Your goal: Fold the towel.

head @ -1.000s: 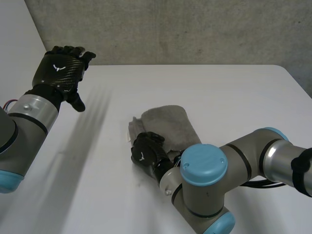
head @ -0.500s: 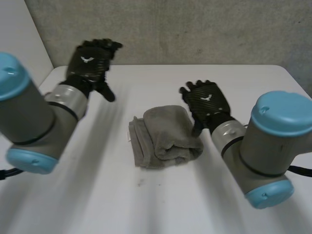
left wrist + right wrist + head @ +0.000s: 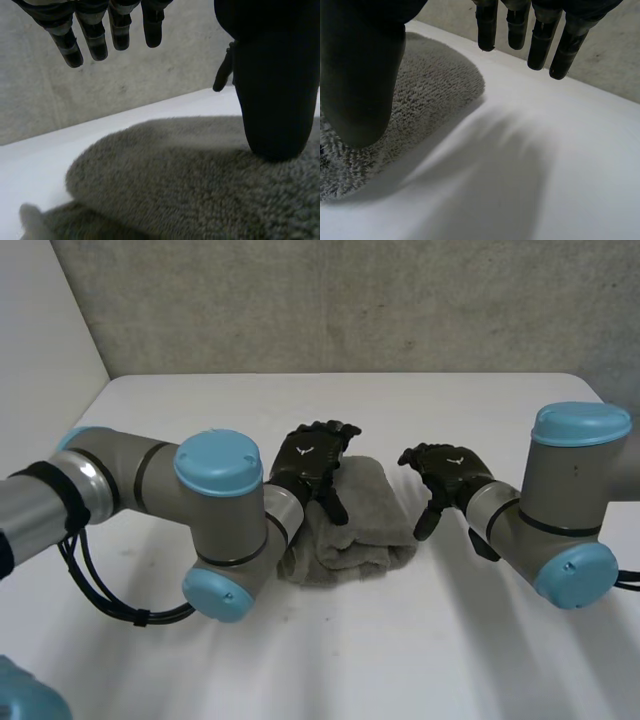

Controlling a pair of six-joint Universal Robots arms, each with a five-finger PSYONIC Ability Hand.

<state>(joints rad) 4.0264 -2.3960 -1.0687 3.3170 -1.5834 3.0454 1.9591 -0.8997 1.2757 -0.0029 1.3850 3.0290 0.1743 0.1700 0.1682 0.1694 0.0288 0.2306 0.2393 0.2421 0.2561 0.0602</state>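
The white table point(image 3: 450, 660) bore a grey towel point(image 3: 375, 510), folded into a thick bundle, lying near its middle.

Right hand open beside the folded towel

The right hand point(image 3: 362, 70) has its fingers straight and spread apart, holding nothing. The grey towel point(image 3: 432, 85) lies on the white table point(image 3: 545, 175) with its rounded end toward the fingertips. The thumb hangs over the towel, though contact cannot be judged. The fingers reach out over bare table just beside the towel's edge, and the hand's shadow falls there. Beyond the towel, a grey wall point(image 3: 620, 65) rises behind the table's far edge.
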